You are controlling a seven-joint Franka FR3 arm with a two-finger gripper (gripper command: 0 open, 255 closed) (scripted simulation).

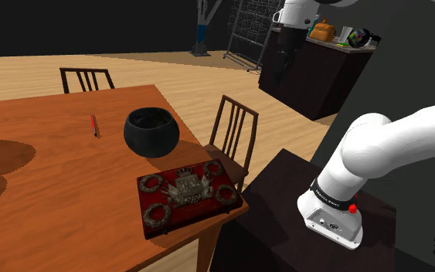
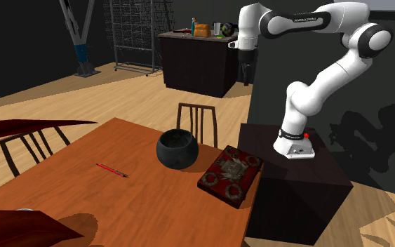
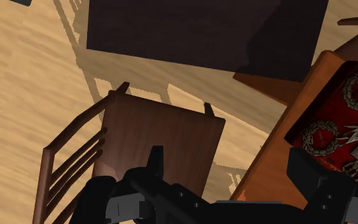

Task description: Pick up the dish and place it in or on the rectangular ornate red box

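While the gripper [image 1: 282,71] hangs high over the chair [image 1: 232,133], fingers spread and empty, the black dish [image 1: 151,131] sits on the table [image 1: 53,193], lower and toward the shoulder view's left, just beyond the red box [image 1: 188,195].

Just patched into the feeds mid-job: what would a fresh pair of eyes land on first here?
The ornate red box at the wooden table's corner nearest the stand draws the eye first, with the black round dish standing close beside it. Next is the white arm raised high, its open gripper hanging above a wooden chair beside the table, holding nothing.
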